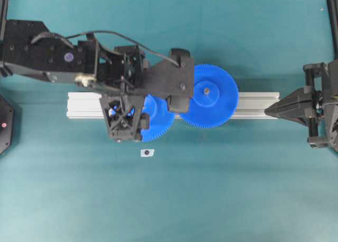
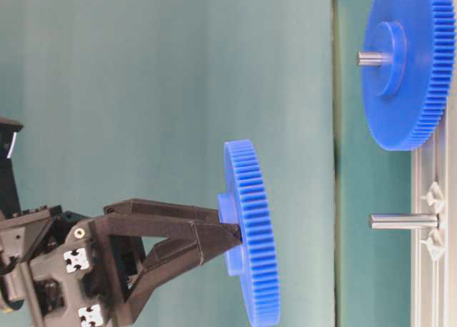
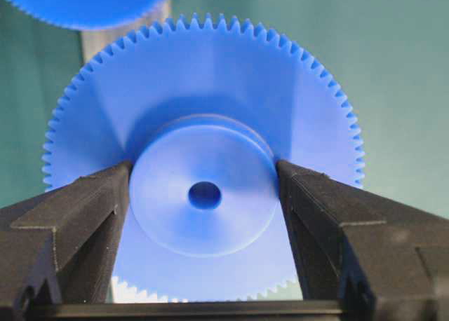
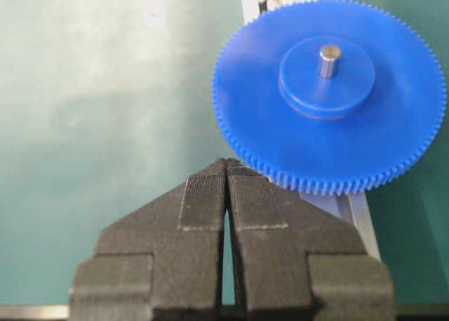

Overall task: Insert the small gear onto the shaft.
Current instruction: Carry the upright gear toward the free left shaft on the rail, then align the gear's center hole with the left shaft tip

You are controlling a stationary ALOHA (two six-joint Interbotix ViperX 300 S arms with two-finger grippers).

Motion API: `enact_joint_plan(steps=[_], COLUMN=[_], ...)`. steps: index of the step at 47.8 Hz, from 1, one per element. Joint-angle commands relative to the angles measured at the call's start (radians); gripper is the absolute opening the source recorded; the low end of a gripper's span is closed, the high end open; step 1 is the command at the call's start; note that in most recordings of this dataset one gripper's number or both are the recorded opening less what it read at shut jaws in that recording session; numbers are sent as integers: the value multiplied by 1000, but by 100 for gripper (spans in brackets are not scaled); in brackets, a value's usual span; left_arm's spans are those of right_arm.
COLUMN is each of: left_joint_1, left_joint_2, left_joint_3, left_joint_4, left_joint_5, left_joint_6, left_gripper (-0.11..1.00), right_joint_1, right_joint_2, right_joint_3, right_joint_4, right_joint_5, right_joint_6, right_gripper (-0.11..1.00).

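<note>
The small gear (image 3: 203,90), blue with fine teeth, is held by its raised hub between my left gripper's (image 3: 203,191) two black fingers (image 3: 91,209). In the table-level view the small gear (image 2: 251,230) hangs off the left gripper (image 2: 232,234), roughly in line with the bare grey shaft (image 2: 401,221) and clearly apart from its tip. From overhead the small gear (image 1: 161,123) sits over the rail under the left gripper (image 1: 147,114), and the shaft is hidden. My right gripper (image 4: 226,163) is shut and empty at the rail's right end (image 1: 269,111).
The wider blue gear (image 1: 208,96) sits on its own pin (image 4: 328,58) on the grooved aluminium rail (image 1: 253,104), its teeth just beside the small gear. A small white piece with a dark centre (image 1: 147,152) lies on the green table in front of the rail.
</note>
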Motion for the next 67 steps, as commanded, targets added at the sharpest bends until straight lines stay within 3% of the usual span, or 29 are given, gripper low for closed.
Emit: enact_joint_plan(steps=[1,24,67], left_joint_1=[6,26,26], left_joint_2=[-18,28,75], left_joint_3=[-26,15,63], left_joint_4=[6,6,6], left_joint_5=[-9,-106,-129], left_joint_6=[6,14,15], left_gripper=[70,70,70], right_joint_1=[-3,-3,-5], right_joint_2=[3,3,-25], right_joint_3=[-11,-11,-14], right_joint_4=[0,0,0], right_joint_5=[-5,-9,-5], right_joint_6=[9,9,11], right_gripper=[3,3,3])
